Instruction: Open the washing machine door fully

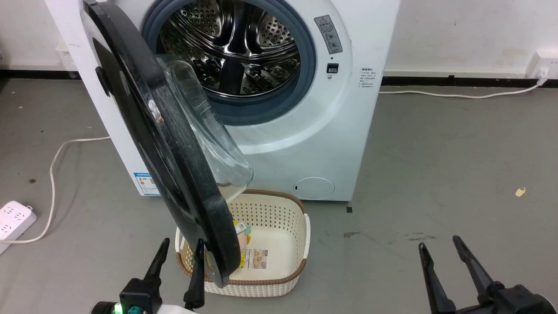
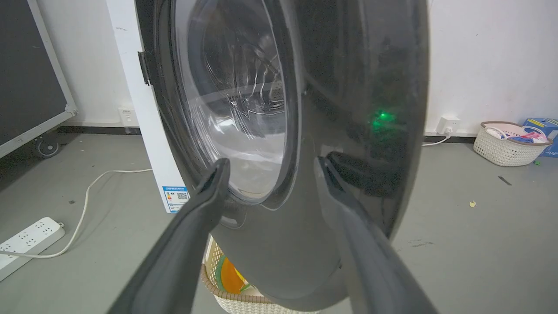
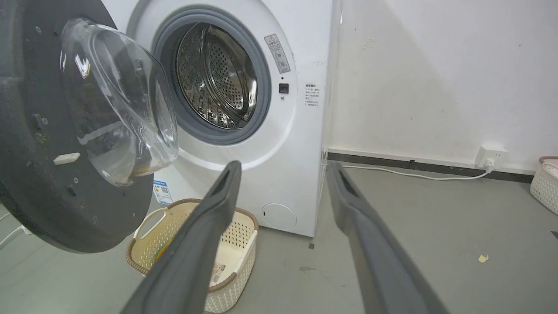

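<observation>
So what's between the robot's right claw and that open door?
A cream laundry basket on the floor, partly under the door's lower edge, then bare grey floor up to the right gripper. The head view shows it.

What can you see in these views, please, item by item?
washing machine: one, white, against the wall.
washing machine door: one, black-rimmed clear glass, swung out from its left hinge.
drum: one, steel, inside the machine.
laundry basket: one, cream, brown rim, floor before machine.
power strip: one, white, floor at left.
second basket: one, white, by the wall, far right.
left gripper: one, dark, open, beside the door's lower rim.
right gripper: one, dark, open, above floor.
</observation>
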